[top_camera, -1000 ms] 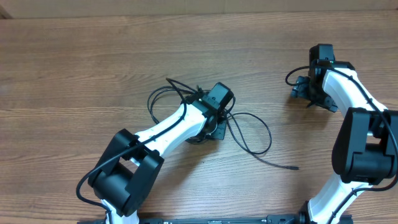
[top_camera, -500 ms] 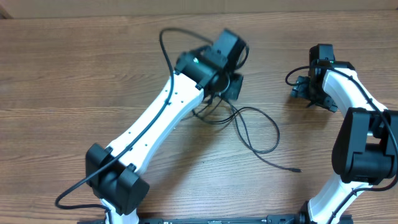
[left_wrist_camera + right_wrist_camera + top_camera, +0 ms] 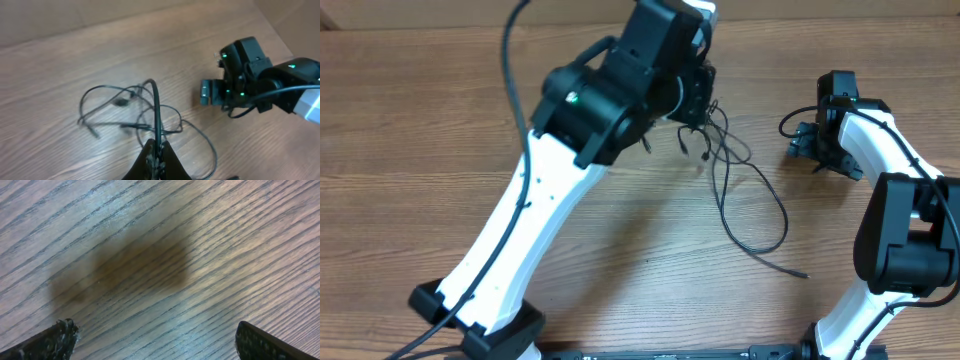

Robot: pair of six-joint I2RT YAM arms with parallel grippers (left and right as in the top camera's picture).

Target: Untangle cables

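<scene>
Cables (image 3: pixel 156 110) hang pinched in left tool (image 3: pixel 156 148); right tool (image 3: pixel 156 339), spread, sits well apart over table (image 3: pixel 420 120).

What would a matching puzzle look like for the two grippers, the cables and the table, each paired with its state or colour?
Column one:
1. left gripper
2. right gripper
3. cables
4. table

Column two:
A. brown wood grain
B. open, nothing between the fingers, over bare wood
C. thin, black, in loose loops
D. shut, pinching a black strand

Pairs: 1-D, 2-B, 3-C, 4-A
</scene>
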